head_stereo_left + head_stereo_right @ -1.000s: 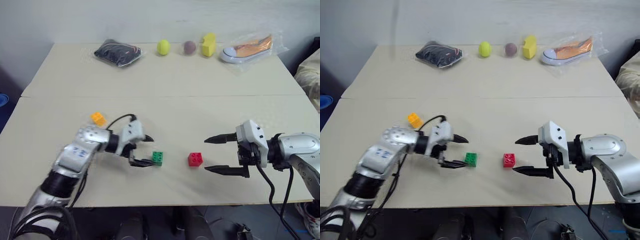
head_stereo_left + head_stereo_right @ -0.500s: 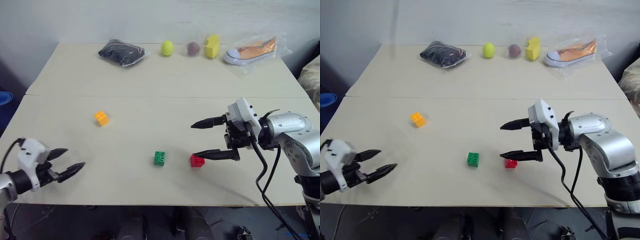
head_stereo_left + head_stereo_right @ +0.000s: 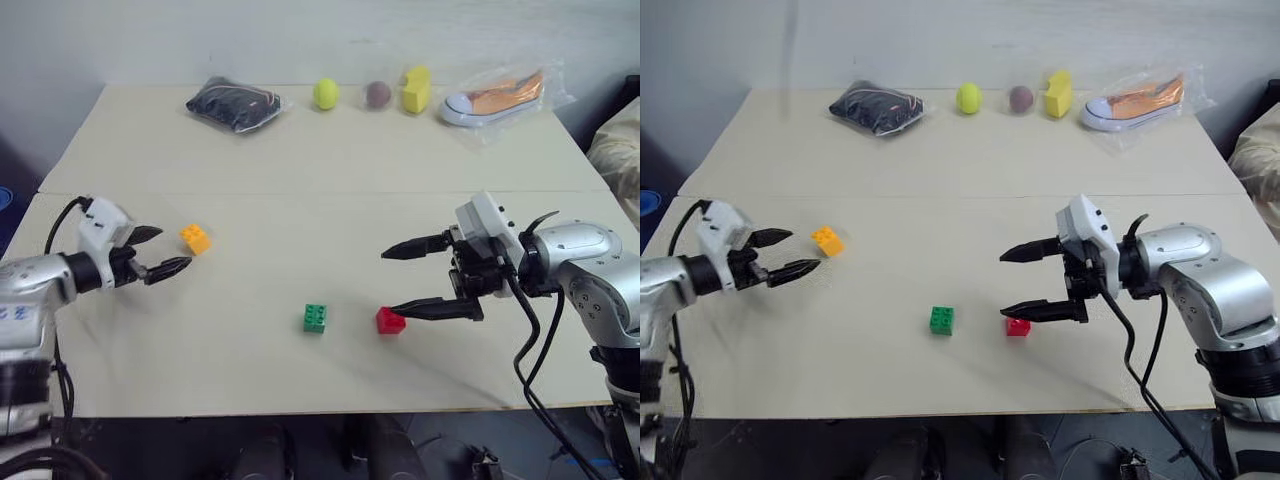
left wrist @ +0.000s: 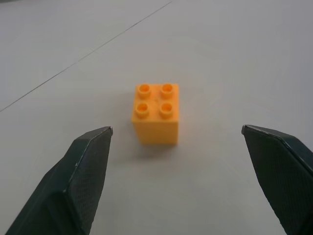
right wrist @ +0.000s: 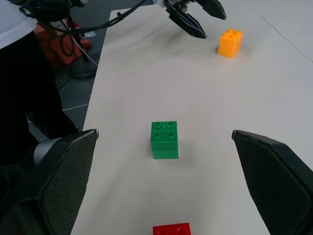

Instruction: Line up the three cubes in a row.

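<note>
Left hand (image 3: 165, 252) hovers low over the pale beige bench (image 3: 330, 170) near its left edge, fingers spread wide and gripping nothing, aimed at the small orange-yellow studded plastic cube (image 3: 195, 238) that sits just beyond its fingertips, apart from them. Right hand (image 3: 400, 282) hangs toward the right side of the bench, also wide open and empty, one black finger raised and the other low, its tip just beside the small red studded plastic cube (image 3: 389, 320); whether the two touch I cannot tell. Between the hands, nearer the front edge, stands the small green studded plastic cube (image 3: 316, 318), close to the red one and level with it, while the orange-yellow cube lies well apart, further left and further back. Along the far edge sit a black bundle in clear wrap (image 3: 235, 103), a yellow-green ball (image 3: 326, 94), a brownish ball (image 3: 378, 94), a yellow foam block (image 3: 417, 89) and a bagged orange-and-white shoe (image 3: 496, 97).
</note>
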{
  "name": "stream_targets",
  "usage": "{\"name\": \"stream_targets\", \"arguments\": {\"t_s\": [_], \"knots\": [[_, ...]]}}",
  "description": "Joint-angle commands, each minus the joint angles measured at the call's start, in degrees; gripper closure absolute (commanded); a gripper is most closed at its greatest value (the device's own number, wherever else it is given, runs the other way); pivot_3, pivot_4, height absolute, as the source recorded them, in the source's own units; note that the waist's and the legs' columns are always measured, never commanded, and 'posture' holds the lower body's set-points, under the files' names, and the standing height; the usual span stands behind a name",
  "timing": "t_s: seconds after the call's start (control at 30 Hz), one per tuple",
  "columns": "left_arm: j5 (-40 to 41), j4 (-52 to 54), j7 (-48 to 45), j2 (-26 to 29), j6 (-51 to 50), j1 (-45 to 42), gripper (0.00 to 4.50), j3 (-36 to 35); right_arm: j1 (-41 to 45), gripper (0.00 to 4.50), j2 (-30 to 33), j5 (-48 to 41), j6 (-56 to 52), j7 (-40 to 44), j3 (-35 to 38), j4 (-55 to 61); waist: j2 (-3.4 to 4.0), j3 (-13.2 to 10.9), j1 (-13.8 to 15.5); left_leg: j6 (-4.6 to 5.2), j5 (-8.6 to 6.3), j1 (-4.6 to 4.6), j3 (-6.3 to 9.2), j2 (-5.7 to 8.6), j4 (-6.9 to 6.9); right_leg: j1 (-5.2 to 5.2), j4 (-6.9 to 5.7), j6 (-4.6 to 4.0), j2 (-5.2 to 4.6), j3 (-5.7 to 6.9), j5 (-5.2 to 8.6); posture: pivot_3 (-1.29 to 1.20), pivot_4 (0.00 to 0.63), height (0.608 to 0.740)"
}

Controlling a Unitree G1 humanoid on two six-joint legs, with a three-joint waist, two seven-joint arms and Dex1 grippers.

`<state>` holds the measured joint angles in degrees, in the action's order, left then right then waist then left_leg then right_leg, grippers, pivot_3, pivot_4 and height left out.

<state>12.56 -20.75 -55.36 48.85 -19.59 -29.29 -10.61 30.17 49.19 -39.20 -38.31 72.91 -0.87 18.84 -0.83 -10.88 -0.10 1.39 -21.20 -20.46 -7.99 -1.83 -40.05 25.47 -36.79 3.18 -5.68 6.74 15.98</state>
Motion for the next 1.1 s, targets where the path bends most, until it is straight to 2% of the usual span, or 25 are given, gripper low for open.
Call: {"name": "stream_targets", "arguments": {"t_s": [0.03,0.17,0.27,0.37,0.6,0.73,0.83,0.9,0.97,1.1], "knots": [[-3.57,-8.86,0.0,-0.27,5.1,-5.95,0.04,3.16,-0.84,0.0,0.44,-1.3,0.18,-1.66,2.65,3.58,-0.01,0.0,-0.06,0.0,0.0,0.03,-0.1,-0.01,0.0,0.02,-0.01,0.02,0.01,-0.01,-0.01,0.0,0.15,0.74],[-5.93,-20.57,0.93,-2.46,8.09,-14.05,0.04,5.85,-2.15,0.0,0.66,-2.12,-0.17,-2.88,3.68,4.96,-0.03,0.01,0.07,0.01,0.0,0.06,-0.16,0.01,-0.01,0.03,-0.05,0.03,0.05,0.02,-0.02,0.0,0.15,0.74],[-6.73,-25.81,-1.78,-3.82,9.96,-17.43,0.04,7.45,-2.64,0.0,0.72,-2.03,-0.12,-3.62,3.9,5.56,-0.05,0.01,0.07,0.03,0.01,0.04,-0.16,0.02,-0.03,0.03,-0.06,0.04,0.07,0.03,-0.02,0.0,0.15,0.74],[-7.79,-30.15,-2.5,-4.39,11.99,-19.62,0.61,8.42,-2.7,0.0,0.6,-2.34,-0.23,-4.44,4.14,5.7,-0.05,0.01,0.0,0.04,0.01,0.05,-0.17,0.02,-0.02,0.03,-0.05,0.05,0.07,0.02,-0.03,0.0,0.15,0.74],[-8.96,-33.07,-6.11,-3.62,14.17,-20.7,2.87,9.37,-3.07,0.0,0.8,-2.64,-0.1,-5.31,4.08,6.13,-0.07,0.01,0.0,0.03,0.01,0.05,-0.18,0.01,-0.03,0.04,-0.06,0.05,0.06,0.02,-0.03,0.0,0.15,0.74],[-7.2,-28.07,-13.08,-2.38,17.16,-18.3,2.96,9.22,-3.49,0.0,1.5,-1.31,0.81,-5.15,3.46,6.23,-0.07,0.01,0.0,0.03,0.01,0.05,-0.17,0.0,-0.03,0.04,-0.05,0.05,0.05,0.02,-0.03,0.0,0.15,0.74],[-2.87,-14.61,-22.89,-0.63,10.69,-13.07,2.96,10.13,-4.24,0.0,2.66,-0.21,1.48,-4.08,2.95,6.32,-0.07,0.01,-0.03,0.03,0.01,0.04,-0.17,0.0,-0.03,0.05,-0.05,0.05,0.05,0.01,-0.03,0.0,0.15,0.74],[-3.53,-3.46,-27.24,1.38,12.62,-7.51,2.96,13.14,-6.23,0.0,4.69,0.72,2.94,-1.75,3.01,6.36,-0.06,0.01,-0.1,0.03,0.01,0.04,-0.17,-0.01,-0.03,0.05,-0.05,0.05,0.04,-0.02,-0.03,0.0,0.15,0.74],[-4.6,2.6,-28.68,2.46,15.0,-4.13,2.96,14.95,-7.9,0.0,6.2,1.18,3.81,-0.39,3.28,6.17,-0.06,0.01,-0.06,0.01,0.0,0.05,-0.16,-0.02,-0.02,0.04,-0.03,0.05,0.04,-0.15,-0.02,0.0,0.15,0.74],[-3.91,5.62,-28.86,1.79,14.49,-3.14,2.96,15.93,-9.84,0.0,7.0,0.61,3.61,-1.01,5.19,6.74,-0.07,0.0,0.13,0.03,0.01,0.06,-0.15,-0.04,-0.19,0.03,0.06,0.04,0.01,-0.48,-0.02,0.0,0.15,0.74]]}}
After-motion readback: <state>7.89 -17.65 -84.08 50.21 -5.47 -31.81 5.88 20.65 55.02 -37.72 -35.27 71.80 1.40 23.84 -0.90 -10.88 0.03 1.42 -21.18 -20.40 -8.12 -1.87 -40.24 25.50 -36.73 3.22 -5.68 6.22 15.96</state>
